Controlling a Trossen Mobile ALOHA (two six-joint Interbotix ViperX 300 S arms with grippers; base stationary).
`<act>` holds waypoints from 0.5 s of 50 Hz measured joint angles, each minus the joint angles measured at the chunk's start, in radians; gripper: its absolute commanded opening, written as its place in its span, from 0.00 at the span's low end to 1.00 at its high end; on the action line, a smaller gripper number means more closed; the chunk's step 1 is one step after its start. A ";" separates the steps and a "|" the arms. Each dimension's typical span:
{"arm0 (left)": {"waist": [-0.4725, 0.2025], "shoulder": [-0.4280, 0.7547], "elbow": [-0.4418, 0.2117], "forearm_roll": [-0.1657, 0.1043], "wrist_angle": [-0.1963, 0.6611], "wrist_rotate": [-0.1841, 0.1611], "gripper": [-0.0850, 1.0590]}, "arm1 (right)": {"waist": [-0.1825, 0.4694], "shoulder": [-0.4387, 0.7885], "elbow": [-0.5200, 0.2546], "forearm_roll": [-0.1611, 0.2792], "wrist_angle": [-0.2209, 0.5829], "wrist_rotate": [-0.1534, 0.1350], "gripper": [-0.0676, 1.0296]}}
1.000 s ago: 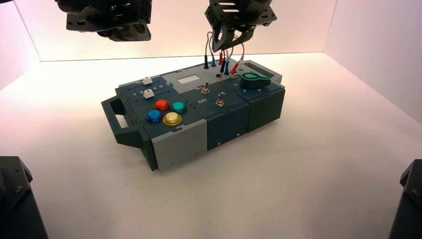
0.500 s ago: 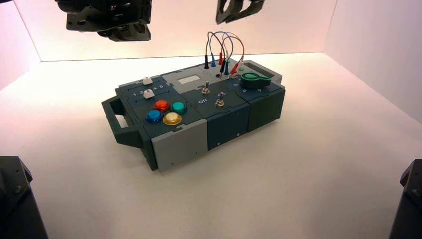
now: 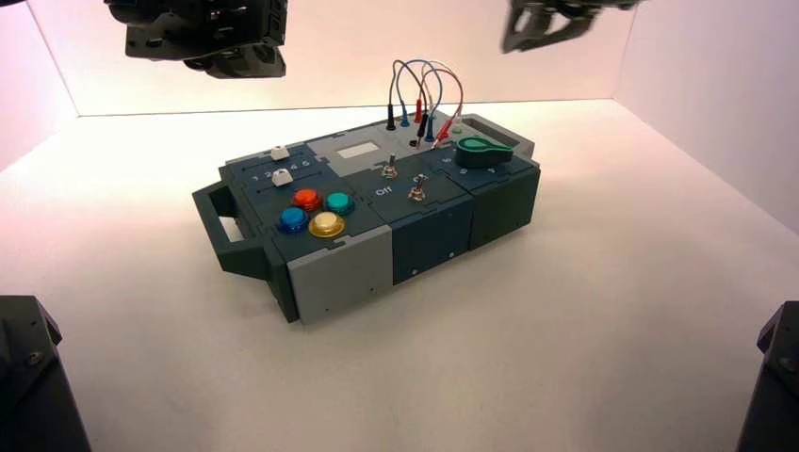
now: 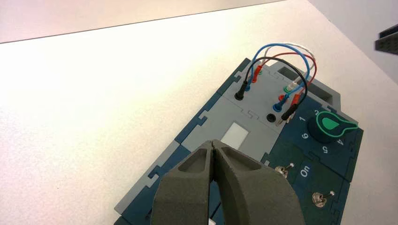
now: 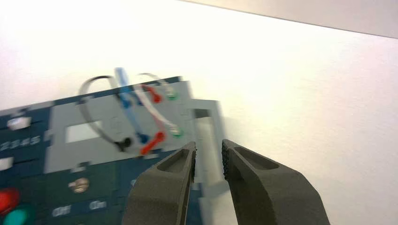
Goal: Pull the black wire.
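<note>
High view: beyond the box, the right gripper hangs open, the left gripper closed. Another reach could snag the blue wire crossing the black wire, one plug loose, at the far-right sockets.

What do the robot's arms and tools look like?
Left tool: matte dark grey, two wedge-shaped fingers tapering to narrow tips, a recessed panel in each. Right tool: same build, with a rough, textured inner face near the tips. In the high view, the arm parts look black and blocky, with cut-out openings. No lettering or cables that I can make out.

Glossy plastic buttons; metal switches
</note>
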 measured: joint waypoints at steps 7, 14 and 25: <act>0.002 0.000 0.000 0.002 -0.002 0.005 0.05 | -0.034 -0.018 0.025 0.000 -0.038 0.000 0.36; 0.002 -0.028 0.000 0.008 -0.002 0.031 0.05 | -0.083 -0.021 0.044 0.000 -0.051 0.000 0.36; 0.044 -0.117 0.000 0.008 0.038 0.121 0.05 | -0.087 -0.021 0.048 0.002 -0.055 0.000 0.36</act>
